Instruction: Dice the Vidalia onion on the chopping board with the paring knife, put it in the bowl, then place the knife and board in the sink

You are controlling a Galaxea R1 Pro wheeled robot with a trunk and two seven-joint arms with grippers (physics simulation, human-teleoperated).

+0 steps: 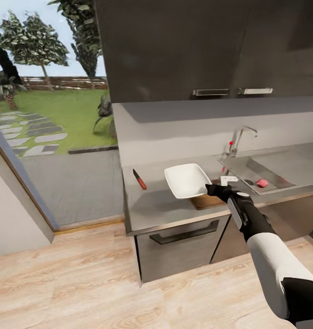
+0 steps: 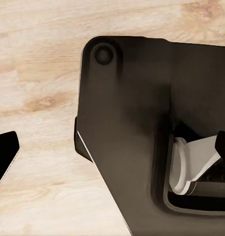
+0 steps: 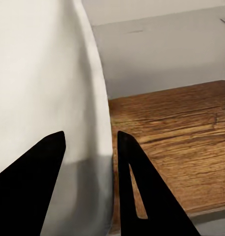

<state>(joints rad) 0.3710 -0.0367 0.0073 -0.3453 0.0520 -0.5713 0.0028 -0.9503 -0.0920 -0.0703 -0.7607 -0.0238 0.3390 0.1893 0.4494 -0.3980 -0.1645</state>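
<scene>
The white bowl point(image 1: 187, 180) is held tilted in the air over the left end of the brown chopping board point(image 1: 206, 201) on the grey countertop point(image 1: 161, 205). My right gripper point(image 1: 213, 188) is shut on the bowl's right rim. In the right wrist view the gripper point(image 3: 90, 142) has one finger inside the bowl point(image 3: 43, 73) and one outside, over the board point(image 3: 171, 132). The red-handled paring knife point(image 1: 139, 179) lies to the left of the bowl. The pinkish Vidalia onion point(image 1: 262, 183) rests in the sink point(image 1: 247, 171). My left gripper point(image 2: 112, 147) hangs open over the wooden floor beside the robot's dark base.
A chrome tap point(image 1: 241, 137) with a red knob stands behind the sink. Dark wall cabinets point(image 1: 197, 45) hang above the counter, and a dark drawer front with a bar handle point(image 1: 186, 235) is below it. A glass wall to the garden is at the left.
</scene>
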